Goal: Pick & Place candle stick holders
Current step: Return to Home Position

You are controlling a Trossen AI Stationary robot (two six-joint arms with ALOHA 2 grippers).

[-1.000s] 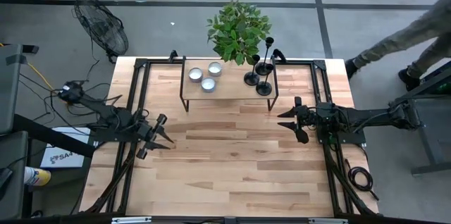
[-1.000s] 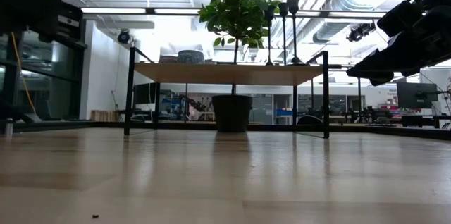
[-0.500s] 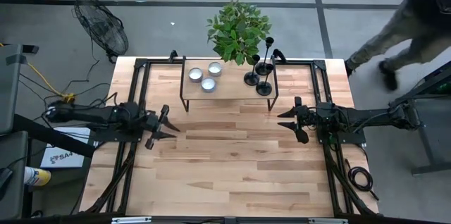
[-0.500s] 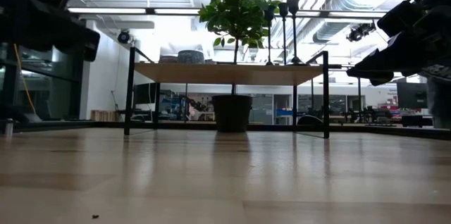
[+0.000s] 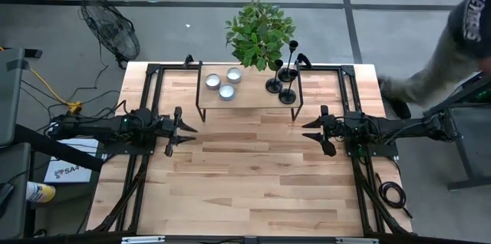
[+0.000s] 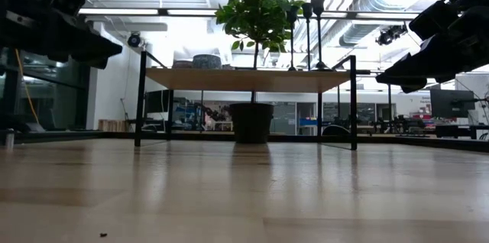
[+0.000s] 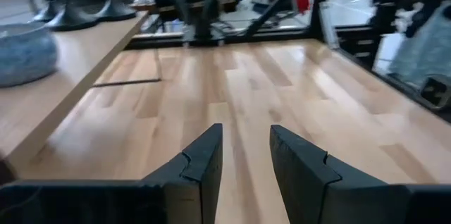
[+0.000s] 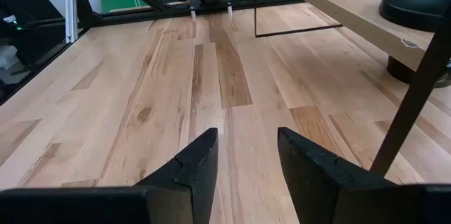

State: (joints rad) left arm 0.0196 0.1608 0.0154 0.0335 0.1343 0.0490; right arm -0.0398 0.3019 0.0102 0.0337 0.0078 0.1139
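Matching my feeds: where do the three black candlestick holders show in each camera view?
High view: candlestick holders on the shelf's right end, by the potted plant.
Low view: stems and cups above the shelf top, right of the potted plant.
Left wrist view: dark bases only, beyond a candle.
Right wrist view: bases only, on the shelf edge.
Shared landmark: the shelf.
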